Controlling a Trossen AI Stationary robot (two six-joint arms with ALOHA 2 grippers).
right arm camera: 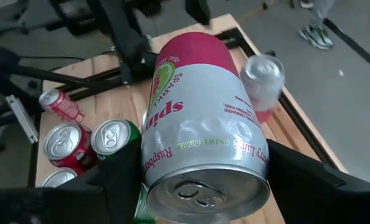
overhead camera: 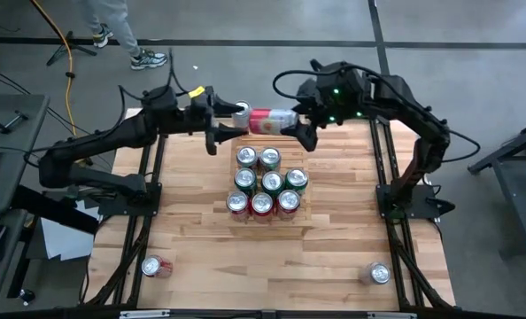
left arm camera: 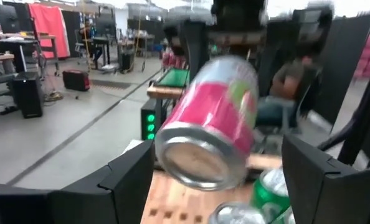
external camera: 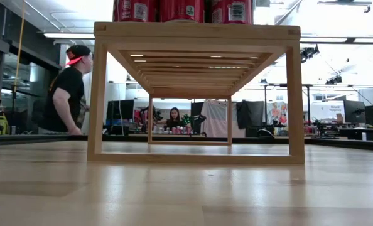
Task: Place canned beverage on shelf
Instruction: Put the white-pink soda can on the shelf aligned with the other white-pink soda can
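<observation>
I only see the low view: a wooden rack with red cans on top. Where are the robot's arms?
Observer: Out of your view. The right gripper grips a pink can sideways in the air, just beyond the shelf. The left gripper is open around its other end.
Visitor: How many cans are up there?
Observer: Eight cans, in rows of two, three and three.
Visitor: Any more waiting?
Observer: One loose can and another sit near the table's front corners.

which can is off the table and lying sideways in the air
The pink-and-silver can, horizontal between the left gripper and right gripper above the shelf; the cans on the shelf stand upright.
</observation>
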